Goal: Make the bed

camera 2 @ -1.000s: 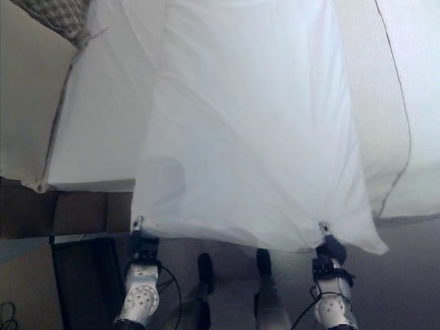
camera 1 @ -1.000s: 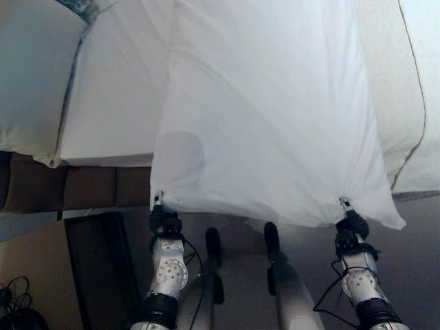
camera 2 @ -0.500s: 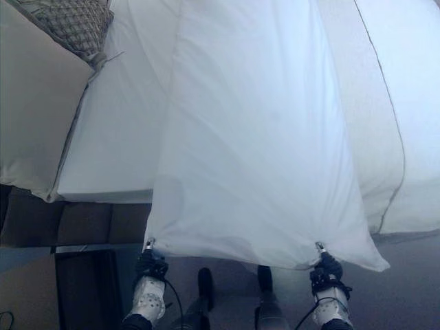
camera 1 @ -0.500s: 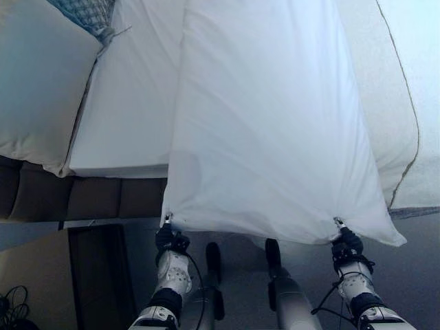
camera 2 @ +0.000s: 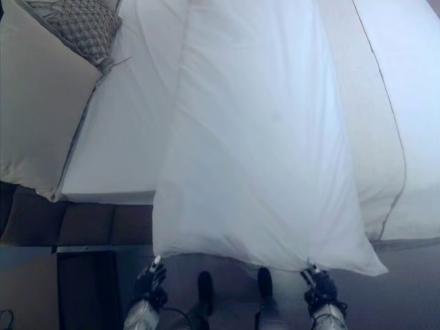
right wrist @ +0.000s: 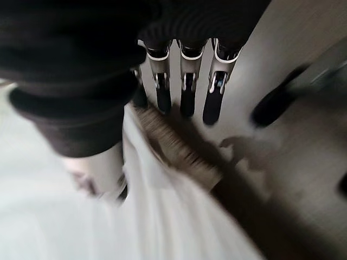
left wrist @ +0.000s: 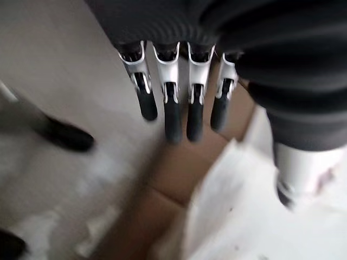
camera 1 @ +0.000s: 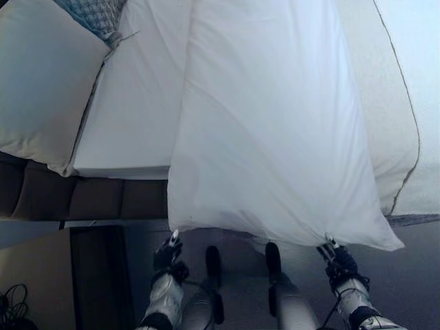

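My left hand point(left wrist: 179, 103) hangs with fingers straight below the white pillow point(camera 1: 275, 137). My right hand point(right wrist: 184, 86) is spread too, and its thumb shows over the pillow's edge.

a pillow point(camera 1: 275, 130) lies down the frame's centre on the bed point(camera 1: 134, 103), its lower end overhanging. another pillow point(camera 1: 38, 82) sits upper left, the duvet point(camera 1: 405, 89) at right.
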You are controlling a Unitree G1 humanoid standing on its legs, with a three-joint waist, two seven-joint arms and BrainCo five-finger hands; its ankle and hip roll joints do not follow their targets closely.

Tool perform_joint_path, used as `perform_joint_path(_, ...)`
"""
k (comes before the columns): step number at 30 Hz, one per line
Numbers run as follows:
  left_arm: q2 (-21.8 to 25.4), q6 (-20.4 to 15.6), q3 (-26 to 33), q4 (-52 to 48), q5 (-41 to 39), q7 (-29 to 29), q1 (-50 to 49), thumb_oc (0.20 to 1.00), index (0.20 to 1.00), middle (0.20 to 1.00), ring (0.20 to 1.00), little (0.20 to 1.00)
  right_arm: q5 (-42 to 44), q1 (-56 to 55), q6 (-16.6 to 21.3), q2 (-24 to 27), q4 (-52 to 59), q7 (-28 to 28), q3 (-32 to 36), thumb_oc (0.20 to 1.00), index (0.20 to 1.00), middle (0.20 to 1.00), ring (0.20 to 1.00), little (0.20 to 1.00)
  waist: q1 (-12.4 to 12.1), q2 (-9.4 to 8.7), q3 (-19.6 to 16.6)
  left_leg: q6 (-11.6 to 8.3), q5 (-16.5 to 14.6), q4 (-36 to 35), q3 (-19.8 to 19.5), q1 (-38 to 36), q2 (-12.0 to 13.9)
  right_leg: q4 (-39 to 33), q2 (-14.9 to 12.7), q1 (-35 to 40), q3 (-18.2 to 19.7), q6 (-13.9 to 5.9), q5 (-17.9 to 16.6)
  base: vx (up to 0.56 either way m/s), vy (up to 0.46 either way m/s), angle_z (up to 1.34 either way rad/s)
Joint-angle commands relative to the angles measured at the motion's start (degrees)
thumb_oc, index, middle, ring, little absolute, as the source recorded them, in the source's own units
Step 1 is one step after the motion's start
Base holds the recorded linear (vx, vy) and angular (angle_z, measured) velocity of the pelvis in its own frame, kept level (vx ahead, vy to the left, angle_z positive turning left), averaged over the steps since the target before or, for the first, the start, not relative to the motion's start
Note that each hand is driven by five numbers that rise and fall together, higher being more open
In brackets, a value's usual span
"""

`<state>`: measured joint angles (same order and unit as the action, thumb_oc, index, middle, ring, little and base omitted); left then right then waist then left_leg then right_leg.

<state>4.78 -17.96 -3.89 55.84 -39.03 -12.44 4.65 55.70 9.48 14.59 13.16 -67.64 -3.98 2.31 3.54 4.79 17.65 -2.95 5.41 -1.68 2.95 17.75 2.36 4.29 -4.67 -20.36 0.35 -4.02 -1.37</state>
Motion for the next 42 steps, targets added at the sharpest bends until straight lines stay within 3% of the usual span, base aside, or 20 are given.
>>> perform_joint_path(1,2.7,-1.6,-3.0,-5.0,1.9,5.8,-1.3,1.000,1.000,1.000,1.000,1.000,-0.8,-3.5,1.5,0.2,3.4,0.3,-0.8,1.000,1.000,1.000,1.000,1.000,-0.7,-2.21,-0.7,-1.95,1.1,0.2,0.3,3.1,-0.7,-3.6,-4.5,-1.8,2.0,-5.08,-5.5,0.00,0.000,0.00)
perform_joint_path(4,4.2,-1.3,-5.6,-10.0,2.0,9.1,-1.9,1.000,1.000,1.000,1.000,1.000,-0.3,-3.1,2.2,0.3,5.8,0.0,-1.1,1.000,1.000,1.000,1.000,1.000,-0.8,-1.88,-0.8,-1.90,1.1,0.1,0.2,3.0,-0.7,-3.7,-4.5,-1.7,2.0,-5.05,-5.4,0.00,0.000,0.00)
perform_joint_path(6,7.8,-1.8,-9.4,-16.0,6.3,12.1,-1.6,1.000,1.000,1.000,1.000,1.000,0.3,-1.4,3.3,0.8,11.3,0.1,-2.1,1.000,1.000,1.000,1.000,1.000,-0.9,-1.62,-0.8,-1.79,1.0,0.3,0.1,3.3,-0.8,-3.6,-4.4,-1.9,2.3,-5.02,-5.2,0.00,0.000,0.00)
perform_joint_path(9,8.1,-1.8,-10.2,-16.7,6.1,13.0,-1.5,1.000,1.000,1.000,1.000,1.000,0.2,-0.9,3.7,0.7,13.1,0.1,-2.8,1.000,1.000,1.000,1.000,1.000,-0.9,-1.66,-0.9,-1.76,0.9,0.5,0.1,3.4,-0.9,-3.4,-4.3,-2.1,2.5,-5.02,-5.1,0.00,0.000,0.00)
perform_joint_path(13,12.5,-4.0,-16.3,-20.4,10.7,17.2,3.3,1.000,1.000,1.000,1.000,1.000,-4.8,0.2,5.6,2.0,27.8,0.7,-9.6,1.000,1.000,1.000,1.000,1.000,-0.5,-2.18,-1.5,-1.68,0.5,1.0,0.5,4.0,-0.9,-2.8,-3.9,-3.4,3.7,-4.93,-4.8,0.00,0.000,0.00)
perform_joint_path(16,13.0,-4.7,-17.1,-21.4,11.1,17.0,4.4,1.000,1.000,1.000,1.000,1.000,-5.7,0.4,5.9,2.1,29.3,1.3,-10.4,1.000,1.000,1.000,1.000,1.000,-0.4,-2.30,-1.5,-1.69,0.5,1.1,0.5,4.1,-0.8,-2.7,-3.9,-3.6,3.8,-4.93,-4.8,0.00,0.000,-0.01)
perform_joint_path(17,14.0,-5.1,-19.6,-22.6,11.8,18.2,7.4,1.000,1.000,1.000,1.000,1.000,-9.5,2.4,6.0,4.1,31.7,1.3,-13.5,1.000,1.000,1.000,1.000,1.000,-0.3,-2.51,-1.7,-1.68,0.5,1.1,0.6,4.4,-0.8,-2.5,-3.7,-4.2,3.9,-4.85,-4.7,0.00,0.000,0.00)
perform_joint_path(22,15.2,-4.4,-25.2,-21.3,10.3,22.9,17.9,1.000,1.000,1.000,1.000,1.000,-12.7,11.6,4.0,8.8,32.1,-4.1,-21.3,1.000,1.000,1.000,1.000,1.000,0.1,-2.75,-0.8,-1.83,0.3,2.6,1.0,6.7,-0.8,-0.7,-3.1,-7.0,4.4,-4.68,-4.5,-0.02,-0.002,-0.04)
perform_joint_path(23,16.3,-4.7,-27.7,-20.5,14.0,22.2,22.3,1.000,1.000,1.000,1.000,1.000,-13.7,15.4,3.0,10.0,30.9,-5.6,-23.9,1.000,1.000,1.000,1.000,1.000,0.1,-2.85,-0.1,-1.82,0.1,3.6,1.0,7.7,-0.8,0.0,-3.0,-8.0,4.5,-4.61,-4.5,-0.06,-0.015,-0.13)
perform_joint_path(28,18.4,-3.9,-34.2,-16.7,16.5,20.9,39.4,1.000,1.000,1.000,1.000,1.000,-13.2,32.3,-2.1,12.6,27.2,-9.2,-33.5,1.000,1.000,1.000,1.000,1.000,0.3,-3.67,3.8,-1.99,-1.3,11.2,0.8,14.7,-0.7,6.7,-1.5,-14.8,4.4,-4.08,-3.2,-0.10,-0.045,-0.08)
perform_joint_path(31,17.6,-4.4,-34.1,-13.8,17.7,18.0,43.8,1.000,1.000,1.000,1.000,1.000,-14.6,37.9,-2.4,12.6,25.0,-8.9,-36.0,1.000,1.000,1.000,1.000,1.000,0.5,-3.89,4.4,-2.32,-2.1,14.8,0.7,18.2,-0.6,10.6,-1.4,-18.3,4.0,-3.98,-2.1,-0.06,-0.041,0.09)
perform_joint_path(37,17.5,-4.8,-33.9,-2.7,23.0,6.6,57.0,1.000,1.000,1.000,1.000,1.000,-19.2,56.5,-3.1,9.6,11.0,-3.0,-39.4,1.000,1.000,1.000,1.000,1.000,0.8,-4.77,5.2,-2.81,-5.6,27.0,0.5,30.8,1.1,23.0,-1.0,-31.1,3.6,-3.08,1.2,-0.05,-0.026,0.11)
perform_joint_path(42,19.3,-4.6,-33.9,3.6,23.2,2.2,64.7,1.000,1.000,1.000,1.000,1.000,-20.3,65.4,-3.5,9.3,0.9,0.2,-39.3,1.000,1.000,1.000,1.000,1.000,0.9,-5.14,5.6,-2.96,-7.2,33.2,-0.4,37.1,1.3,29.0,-0.9,-37.2,3.1,-2.39,2.9,-0.01,-0.008,0.03)
